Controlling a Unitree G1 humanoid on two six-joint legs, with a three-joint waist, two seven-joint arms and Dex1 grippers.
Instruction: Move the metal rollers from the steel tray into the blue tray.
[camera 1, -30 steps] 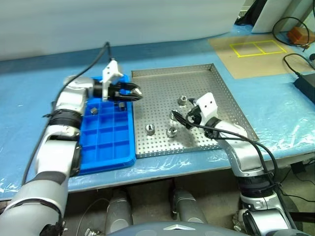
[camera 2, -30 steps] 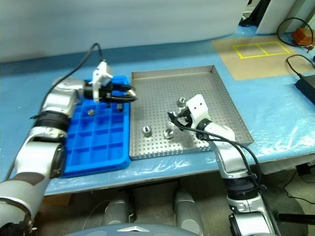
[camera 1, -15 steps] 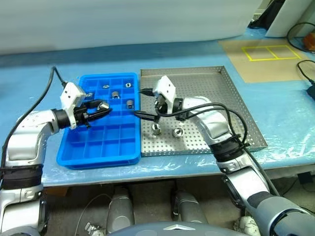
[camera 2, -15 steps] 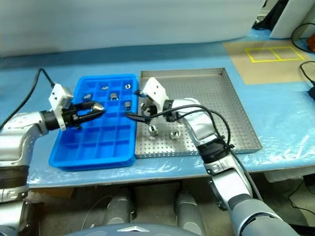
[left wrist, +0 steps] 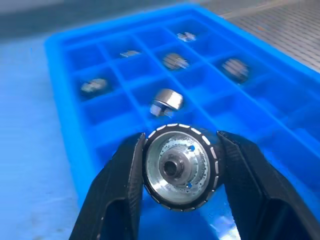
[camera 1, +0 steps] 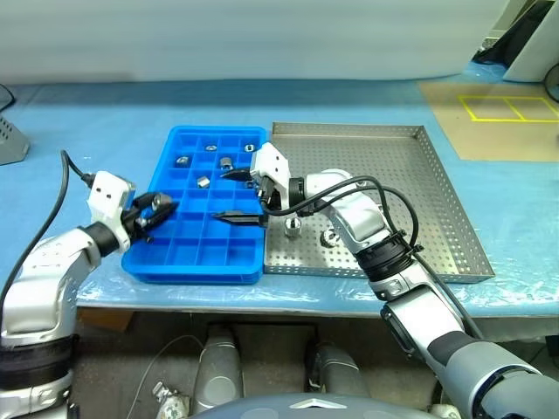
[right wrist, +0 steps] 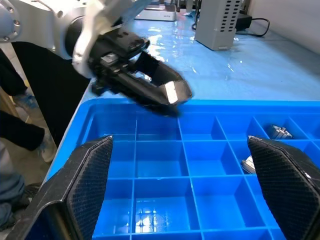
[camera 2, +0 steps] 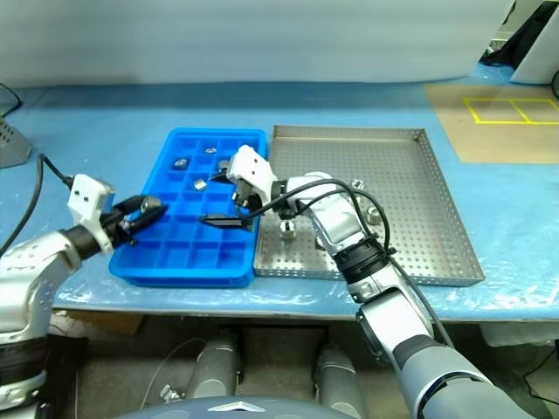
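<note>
The left gripper [left wrist: 177, 170] clamps one roller [left wrist: 178, 166] over the blue tray's [camera 1: 175, 262] left edge, while the right gripper [camera 1: 238, 195] hangs wide over that tray, four rollers [camera 1: 293, 227] remaining in the steel tray [camera 1: 419, 218].

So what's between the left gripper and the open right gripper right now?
In the right wrist view, empty compartments of the blue tray lie between the right gripper and the left gripper, which holds a roller.
</note>
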